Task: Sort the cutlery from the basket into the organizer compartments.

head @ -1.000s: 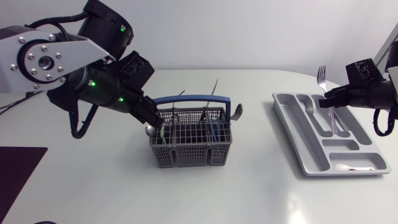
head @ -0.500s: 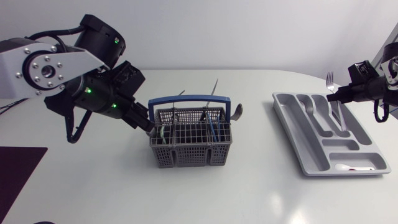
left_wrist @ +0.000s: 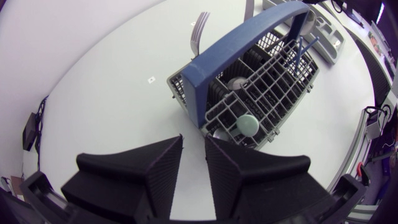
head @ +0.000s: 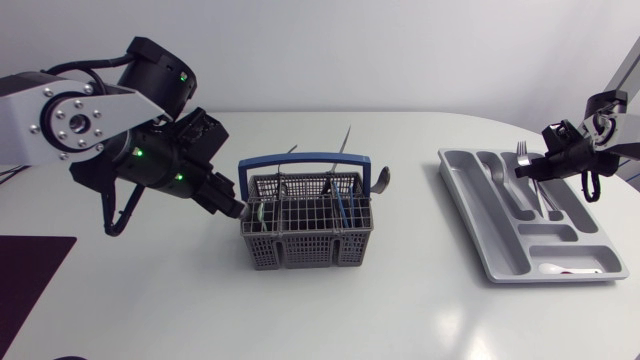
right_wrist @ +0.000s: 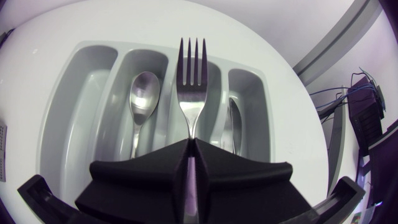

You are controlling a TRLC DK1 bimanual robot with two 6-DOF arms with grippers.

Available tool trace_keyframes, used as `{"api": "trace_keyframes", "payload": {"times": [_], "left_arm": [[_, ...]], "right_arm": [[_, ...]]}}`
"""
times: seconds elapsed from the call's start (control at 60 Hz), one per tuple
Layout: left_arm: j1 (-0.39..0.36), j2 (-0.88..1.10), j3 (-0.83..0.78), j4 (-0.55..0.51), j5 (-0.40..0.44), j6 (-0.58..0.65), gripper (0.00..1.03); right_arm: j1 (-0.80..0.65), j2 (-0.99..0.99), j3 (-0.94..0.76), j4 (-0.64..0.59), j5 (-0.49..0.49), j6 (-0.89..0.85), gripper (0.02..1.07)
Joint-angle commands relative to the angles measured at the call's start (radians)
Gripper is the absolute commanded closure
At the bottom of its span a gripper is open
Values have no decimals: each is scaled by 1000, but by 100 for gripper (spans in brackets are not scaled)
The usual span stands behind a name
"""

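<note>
The grey wire cutlery basket (head: 305, 245) with a blue handle (left_wrist: 249, 40) stands mid-table, with several utensils upright in it. My left gripper (head: 232, 205) hangs low at the basket's left side. Its fingers stand a little apart and open in the left wrist view (left_wrist: 194, 155), nothing between them, the basket corner just ahead. The grey organizer (head: 475, 200) lies at the right. Above its far end my right gripper (head: 540, 165) is shut on a metal fork (right_wrist: 191, 81), tines pointing ahead over the middle compartments. A spoon (right_wrist: 143, 93) lies in the compartment beside it.
Another metal utensil (right_wrist: 233, 124) lies in the compartment on the fork's other side. A small white spoon (head: 560, 268) sits in the organizer's front compartment. A dark mat (head: 25, 270) lies at the table's left edge. Bare tabletop separates basket and organizer.
My right gripper has lowered and tilted the fork over the organizer. My left arm has shifted slightly left and down beside the basket.
</note>
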Motion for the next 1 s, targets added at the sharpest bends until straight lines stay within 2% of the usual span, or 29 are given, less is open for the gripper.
{"api": "trace_keyframes", "payload": {"times": [0.0, 0.25, 0.367, 0.517, 0.567, 0.6, 0.667, 0.767, 0.983], "left_arm": [[14, -13, -32, -3, 13, 15, 75], [34, -19, -46, -1, 38, 15, 75], [42, -21, -49, -1, 53, 15, 75], [60, -22, -51, -1, 93, 13, 75], [63, -22, -52, -1, 102, 12, 75], [66, -21, -54, -1, 105, 12, 75], [75, -14, -55, -1, 144, 6, 74], [88, -7, -52, -1, 231, -13, 74], [92, 22, -55, 0, 293, -11, 74]], "right_arm": [[-5, 61, 53, -19, 20, 15, 101], [-11, 159, 137, -64, 43, 29, 101], [-13, 179, 149, -74, 46, 33, 94], [-13, 176, 145, -81, 46, 35, 78], [-13, 170, 143, -90, 46, 35, 68], [-13, 158, 137, -90, 44, 33, 56], [-11, 138, 125, -90, 44, 30, 46], [-7, 102, 99, -85, 43, 30, 38], [21, -11, -2, -50, 31, 21, 31]]}}
